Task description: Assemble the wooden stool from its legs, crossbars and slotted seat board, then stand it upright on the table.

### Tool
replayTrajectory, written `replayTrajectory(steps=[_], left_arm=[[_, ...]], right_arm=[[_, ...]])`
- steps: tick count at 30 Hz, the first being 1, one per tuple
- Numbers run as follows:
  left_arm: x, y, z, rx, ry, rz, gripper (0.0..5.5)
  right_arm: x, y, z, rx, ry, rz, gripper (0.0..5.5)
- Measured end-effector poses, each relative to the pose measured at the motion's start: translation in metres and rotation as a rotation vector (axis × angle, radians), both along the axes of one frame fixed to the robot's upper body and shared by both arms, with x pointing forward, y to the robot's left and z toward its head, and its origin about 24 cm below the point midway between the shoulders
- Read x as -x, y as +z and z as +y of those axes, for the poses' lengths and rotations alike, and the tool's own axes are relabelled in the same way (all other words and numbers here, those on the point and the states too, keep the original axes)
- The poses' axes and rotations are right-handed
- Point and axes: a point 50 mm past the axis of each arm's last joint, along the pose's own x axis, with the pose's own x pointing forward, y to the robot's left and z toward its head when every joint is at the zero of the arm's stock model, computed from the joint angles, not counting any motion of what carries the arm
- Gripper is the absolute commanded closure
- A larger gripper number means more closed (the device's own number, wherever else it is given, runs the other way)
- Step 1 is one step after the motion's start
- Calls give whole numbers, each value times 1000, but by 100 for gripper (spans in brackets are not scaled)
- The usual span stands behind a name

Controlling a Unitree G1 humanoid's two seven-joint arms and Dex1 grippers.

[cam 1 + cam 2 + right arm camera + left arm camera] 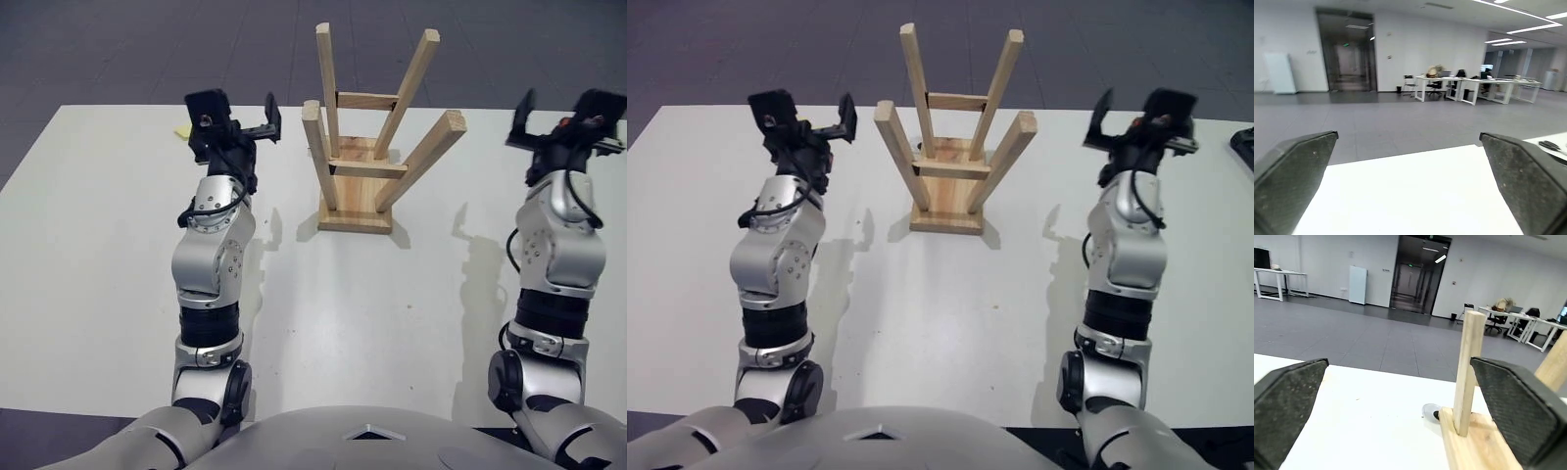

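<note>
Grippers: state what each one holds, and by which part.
Nothing. The left gripper and right gripper are both open, apart from the stool resting seat-down on the table.

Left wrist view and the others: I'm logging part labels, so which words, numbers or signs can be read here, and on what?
No text can be read.
On the wooden stool: bare wood, no print seen.
The green sign over the doorway: too small to read.
The yellow note on the table: no writing can be made out.

The white worktop [98, 255] carried the wooden stool [367, 168], upturned on its seat board [355, 218], and a small yellow note [182, 130] near the far edge.
</note>
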Motion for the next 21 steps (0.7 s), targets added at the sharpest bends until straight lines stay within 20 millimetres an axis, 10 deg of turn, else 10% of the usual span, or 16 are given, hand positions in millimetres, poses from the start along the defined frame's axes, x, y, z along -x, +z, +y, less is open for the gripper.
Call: replayTrajectory(steps=[6,14,21], left_arm=[[1,-12,-26,-45,-100,62,10],[-1,-24,-28,-44,-90,132,10],[-11,-14,39,38,195,82,10]], right_arm=[[5,-12,61,-34,212,-3,11],[9,-17,55,-49,136,3,11],[10,-20,33,-7,4,20,11]])
